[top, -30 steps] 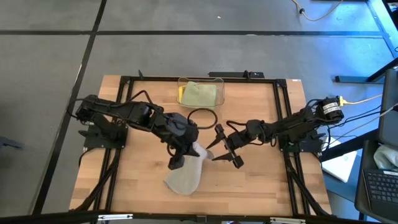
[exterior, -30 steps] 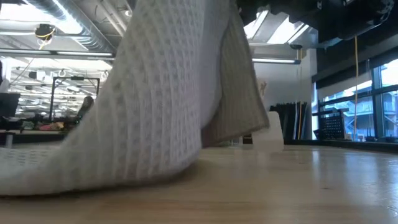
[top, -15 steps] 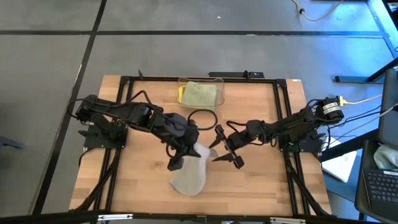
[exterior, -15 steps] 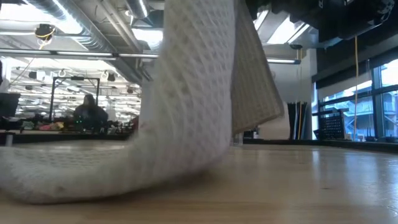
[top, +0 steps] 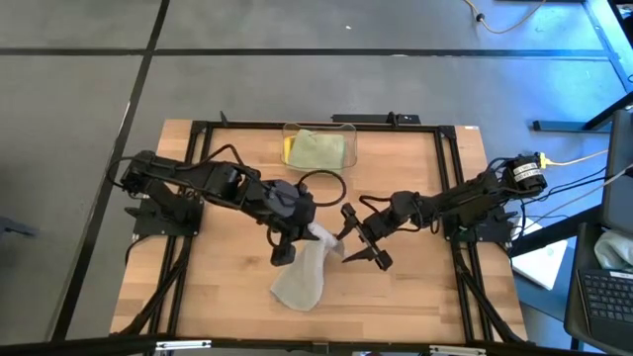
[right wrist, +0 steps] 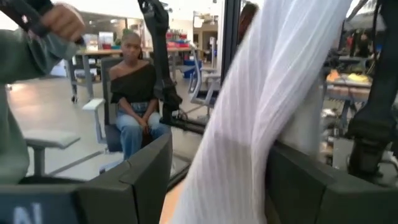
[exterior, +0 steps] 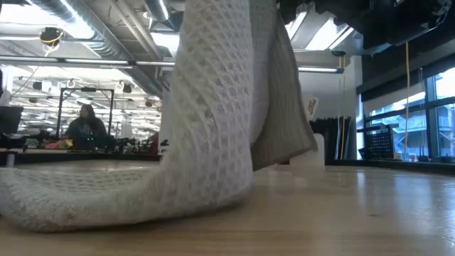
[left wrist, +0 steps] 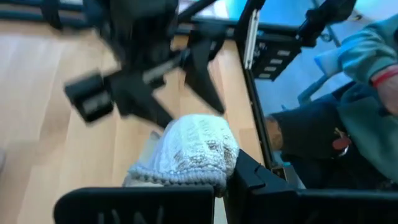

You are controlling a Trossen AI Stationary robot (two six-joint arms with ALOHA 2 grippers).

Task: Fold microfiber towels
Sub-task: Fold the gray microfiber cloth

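Observation:
A grey-white waffle-weave towel (top: 302, 277) hangs from my left gripper (top: 300, 233), which is shut on it above the table's middle. The towel's lower end (exterior: 78, 199) lies on the wood. My right gripper (top: 344, 245) stands open, level, just right of the towel. In the right wrist view the hanging cloth (right wrist: 261, 112) passes between its two fingers. A sage green towel and a yellow towel lie in the clear bin (top: 318, 148) at the far edge. My left gripper pinches a bunched upper part of the towel (left wrist: 196, 152) between its two fingers, several layers gathered. It comes slanting down from the table's left. The towel hangs slack below the fingers, its lower end on the table. My right gripper: I cannot tell whether its fingers touch the cloth.
A black cable loop (top: 321, 186) lies between the bin and the grippers. A black frame (top: 450, 198) runs along the table's sides. People sit and stand beyond the table, one seated (right wrist: 134, 106) in the room behind.
The hanging towel has twisted and drawn narrower, and its lower end has slid a little toward the table's right. My left gripper has turned slightly at the wrist and stayed shut on the towel.

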